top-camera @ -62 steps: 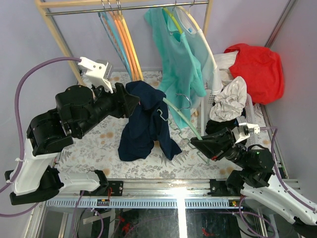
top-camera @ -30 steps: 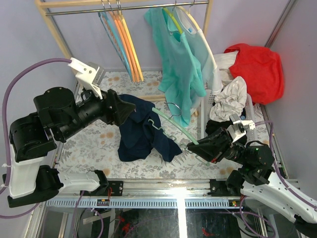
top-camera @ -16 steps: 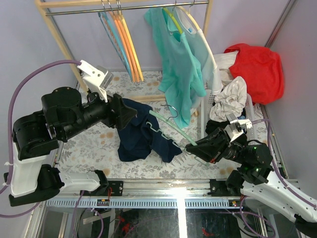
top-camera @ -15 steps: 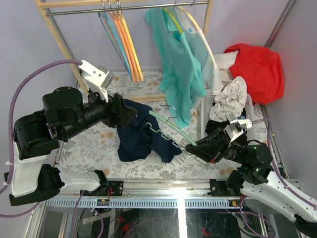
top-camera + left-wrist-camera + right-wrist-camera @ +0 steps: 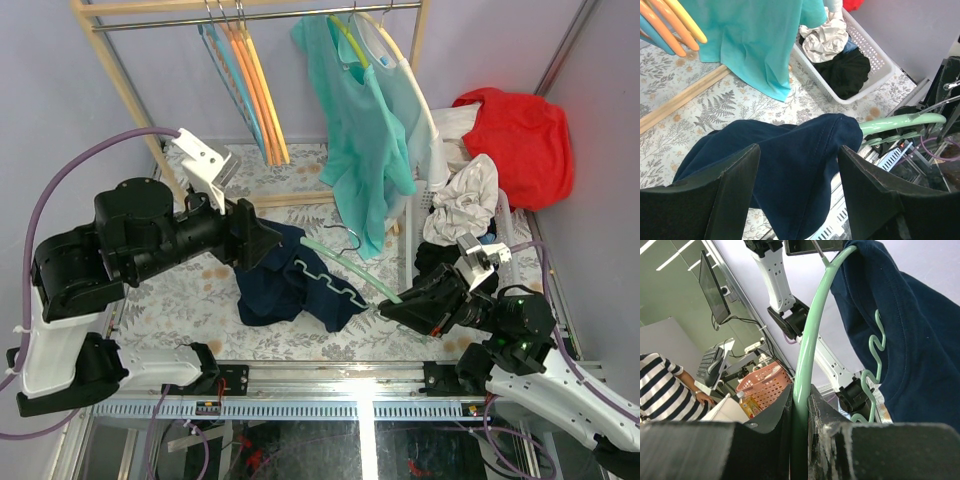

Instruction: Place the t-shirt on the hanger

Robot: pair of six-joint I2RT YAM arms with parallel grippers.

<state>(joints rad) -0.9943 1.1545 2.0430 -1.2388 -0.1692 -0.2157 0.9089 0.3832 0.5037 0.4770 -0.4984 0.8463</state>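
Note:
The navy t-shirt [image 5: 275, 290] hangs crumpled from the hanger's end down onto the table. In the left wrist view the cloth [image 5: 790, 160] fills the gap between my part-closed fingers [image 5: 715, 200]. My right gripper [image 5: 388, 303] is shut on one arm of the mint-green hanger [image 5: 345, 265]. It holds that arm slanting up to the left, and the far end is under the shirt's cloth. The shirt drapes over the hanger arm [image 5: 900, 121]. In the right wrist view the hanger [image 5: 807, 350] runs up from my gripper [image 5: 801, 390], and its wavy bar lies against the shirt [image 5: 920, 340].
A wooden rack [image 5: 130, 90] at the back holds orange hangers [image 5: 262, 90] and a teal shirt [image 5: 365, 130]. A white basket [image 5: 870, 55] of clothes stands at the right, with a red garment [image 5: 520, 130] behind it. A floral cover [image 5: 190, 290] lies on the table.
My left gripper has come a little toward the front with the shirt. My right gripper has pushed the hanger left and flatter, so its wavy bar now lies across the shirt.

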